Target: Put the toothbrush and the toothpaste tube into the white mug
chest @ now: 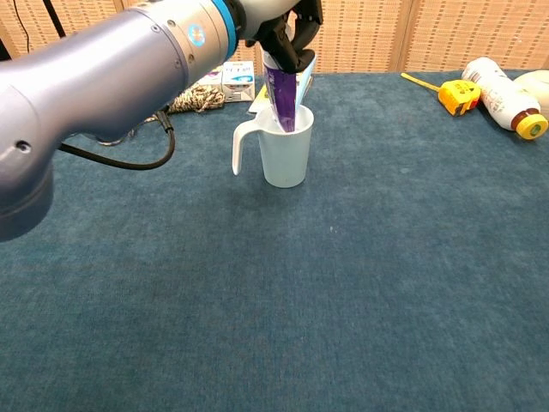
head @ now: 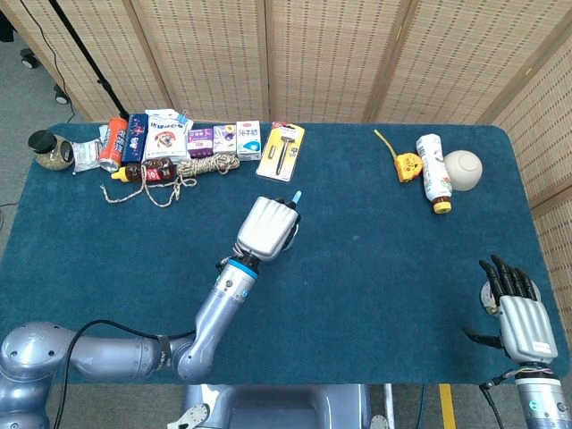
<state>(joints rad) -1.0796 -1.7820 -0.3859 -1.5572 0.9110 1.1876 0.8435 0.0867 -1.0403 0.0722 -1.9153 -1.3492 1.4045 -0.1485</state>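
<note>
Both views are evenly and brightly lit by soft, diffuse light that appears to come from overhead. Shadows are faint and short: a soft one is seen on the blue table (chest: 360, 283) just beside the base of the white mug (chest: 284, 154), and a dim one under the left hand (head: 267, 227) in the head view. No glare is seen on the matte cloth; a mild sheen is carried by the grey left arm (chest: 103, 77). That arm, close to the chest camera, is rendered slightly soft. Items along the table's far edge stay readable.
</note>
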